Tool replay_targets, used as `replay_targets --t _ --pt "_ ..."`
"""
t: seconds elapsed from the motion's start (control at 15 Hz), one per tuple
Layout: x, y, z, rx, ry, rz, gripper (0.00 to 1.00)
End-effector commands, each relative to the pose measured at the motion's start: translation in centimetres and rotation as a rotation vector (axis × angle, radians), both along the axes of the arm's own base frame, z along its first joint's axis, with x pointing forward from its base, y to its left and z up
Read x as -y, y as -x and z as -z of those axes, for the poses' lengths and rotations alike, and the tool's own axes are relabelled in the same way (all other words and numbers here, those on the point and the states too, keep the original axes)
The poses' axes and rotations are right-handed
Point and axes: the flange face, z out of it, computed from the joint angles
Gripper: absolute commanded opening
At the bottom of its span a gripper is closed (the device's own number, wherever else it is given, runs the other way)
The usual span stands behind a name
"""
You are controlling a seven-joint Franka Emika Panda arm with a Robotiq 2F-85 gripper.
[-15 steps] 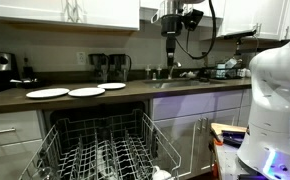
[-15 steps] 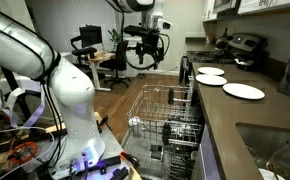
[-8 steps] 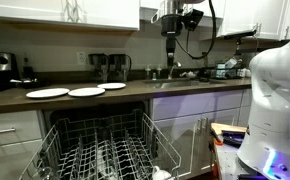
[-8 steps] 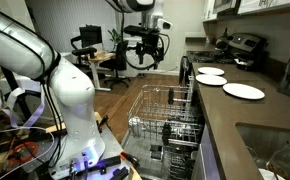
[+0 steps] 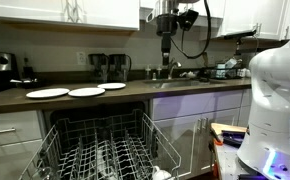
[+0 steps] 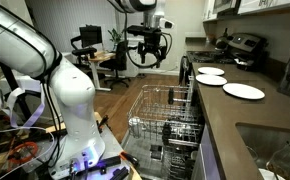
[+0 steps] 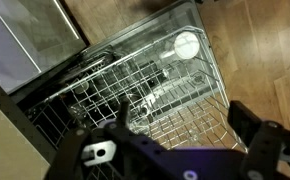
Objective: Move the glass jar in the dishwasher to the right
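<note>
One glass jar (image 7: pixel 187 45) in the dishwasher (image 5: pixel 97 122), pincer (image 6: pixel 148 63) high above — spread wide, empty

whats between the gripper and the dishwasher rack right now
Nothing but open air. In an exterior view the gripper hangs high above the dishwasher rack with a bare gap between them, and the wrist view looks down on the rack unblocked.

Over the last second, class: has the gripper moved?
Yes, slightly: in an exterior view the gripper has shifted sideways toward the white upper cabinet, still high above the dishwasher rack.
</note>
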Motion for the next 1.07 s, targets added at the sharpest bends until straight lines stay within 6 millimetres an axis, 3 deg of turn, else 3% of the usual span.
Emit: replay_targets --t 0.0,0.67,1.0 --pt "-1.0 -5.1 -0.1 -0.018 0.037 -0.111 1.00" --pt "-4.3 -17.5 1.1 -0.035 0.084 -0.371 1.00" --pt "-8.2 -23.0 2.0 -0.037 0.089 -0.435 1.00"
